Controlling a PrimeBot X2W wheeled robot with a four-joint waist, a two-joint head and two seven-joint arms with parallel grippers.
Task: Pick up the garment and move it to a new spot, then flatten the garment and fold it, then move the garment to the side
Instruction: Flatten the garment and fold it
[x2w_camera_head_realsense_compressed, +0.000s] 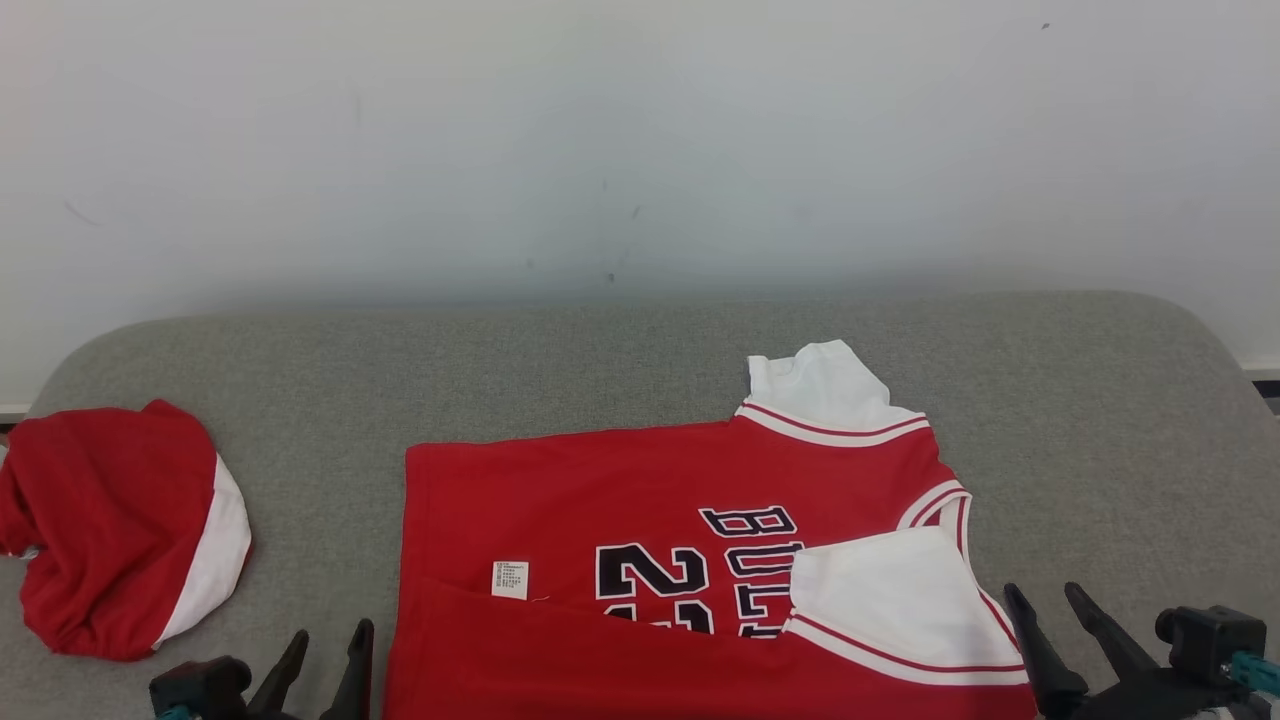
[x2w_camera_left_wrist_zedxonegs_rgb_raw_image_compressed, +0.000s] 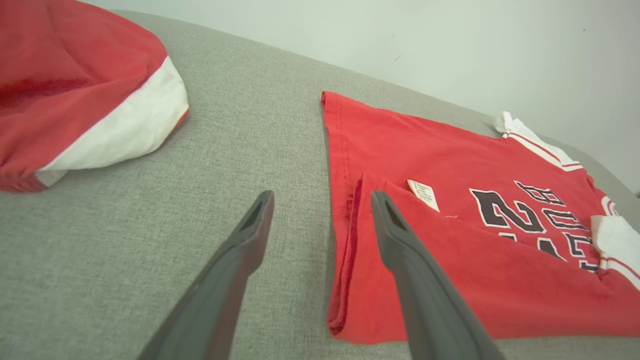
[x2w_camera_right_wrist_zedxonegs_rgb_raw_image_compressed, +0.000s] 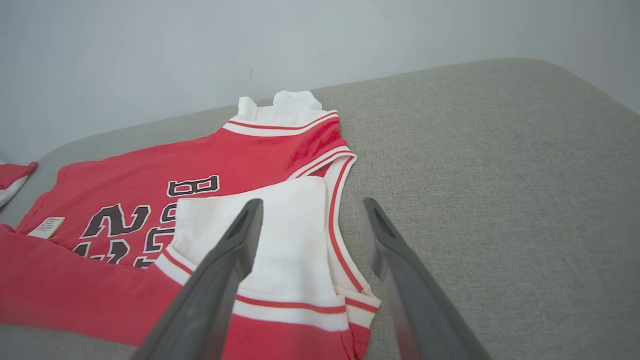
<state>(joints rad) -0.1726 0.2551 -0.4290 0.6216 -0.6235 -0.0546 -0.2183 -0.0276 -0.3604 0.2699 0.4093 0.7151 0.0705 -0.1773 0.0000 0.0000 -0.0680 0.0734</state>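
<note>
Looking down from the head view, the jersey (x2w_camera_head_realsense_compressed: 660, 500) lies spread on the grey surface (x2w_camera_head_realsense_compressed: 600, 370) with its hem toward the robot's left and its collar toward the right. Its near long edge is turned up over the body, so the flap covers the lower part of the number and lettering, and a white sleeve lies on top near the collar. The left gripper (x2w_camera_head_realsense_compressed: 333, 632) sits just off the hem corner and the right gripper (x2w_camera_head_realsense_compressed: 1041, 592) just off the collar end, both with fingers apart and empty. A second red cloth (x2w_camera_head_realsense_compressed: 120, 520) lies well apart at the far left. In the left wrist view, the left gripper (x2w_camera_left_wrist_zedxonegs_rgb_raw_image_compressed: 321, 196) straddles the jersey's (x2w_camera_left_wrist_zedxonegs_rgb_raw_image_compressed: 450, 165) hem edge with open fingers that hold nothing. The folded flap shows as a clean crease beside a small label (x2w_camera_left_wrist_zedxonegs_rgb_raw_image_compressed: 424, 194). In the right wrist view, the right gripper (x2w_camera_right_wrist_zedxonegs_rgb_raw_image_compressed: 311, 202) hangs open over the white sleeve, with the jersey (x2w_camera_right_wrist_zedxonegs_rgb_raw_image_compressed: 150, 175) lying flat and ungripped beneath it. By these views the moving and flattening look done and a first lengthwise fold is laid. Probably left are the far-side fold, a crosswise fold, and shifting the jersey to the side.
</note>
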